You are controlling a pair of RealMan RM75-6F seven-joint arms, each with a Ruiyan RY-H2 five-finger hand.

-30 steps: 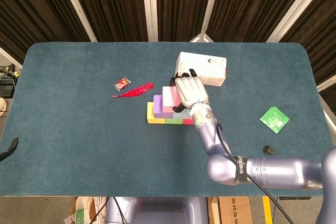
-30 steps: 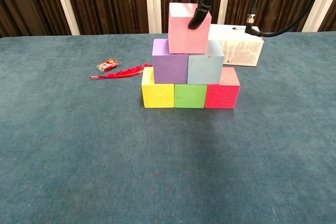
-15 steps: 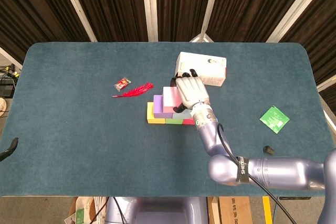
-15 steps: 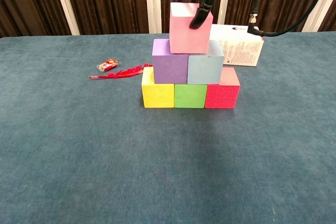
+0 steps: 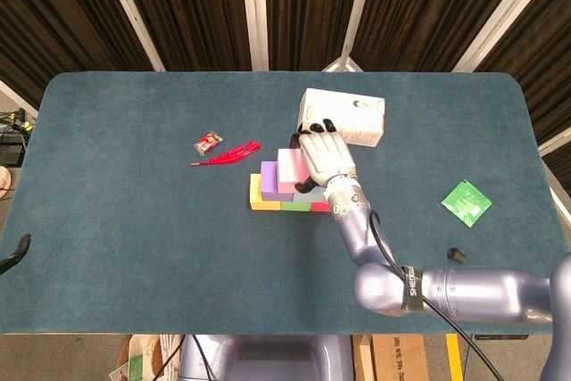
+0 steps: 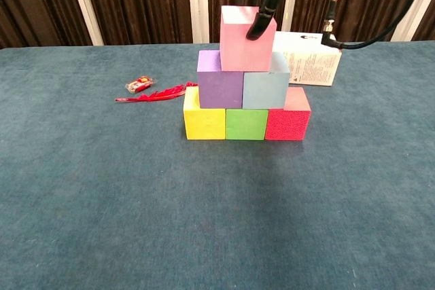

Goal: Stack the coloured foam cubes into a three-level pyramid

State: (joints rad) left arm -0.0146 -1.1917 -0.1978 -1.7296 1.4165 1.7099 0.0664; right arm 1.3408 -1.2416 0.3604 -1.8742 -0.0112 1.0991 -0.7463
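- On the teal bench (image 6: 81, 188) a pyramid of foam cubes stood near the middle, with three levels.
- At the bottom, a yellow cube (image 6: 204, 119), a green cube (image 6: 246, 124) and a red cube (image 6: 288, 119) sat side by side, touching.
- Above them, a purple cube (image 6: 219, 79) and a pale blue cube (image 6: 266, 82) formed the second row, pressed against each other.
- A pink cube (image 6: 239, 40) rested on top, across the seam between the purple and pale blue cubes.
- The right hand (image 5: 326, 156) reached over the stack from above; in the chest view its dark fingers (image 6: 264, 17) came down over the pink cube's front upper right, one fingertip lying against that face.
- The other fingers curled behind the cube's top edge, so the hand gripped the pink cube, which sat flat on the row beneath.
- The left hand showed only at the left edge of the head view.
- A white box (image 5: 343, 117) lay behind the pyramid, just beyond the hand.
- To the left of the stack, a red feather (image 5: 227, 154) lay on the bench with a small red wrapped sweet (image 5: 208, 142) just beside it.
- Well apart on the right side, a green packet (image 5: 467, 202) lay flat, and a small dark object (image 5: 457, 256) sat nearer the front edge.
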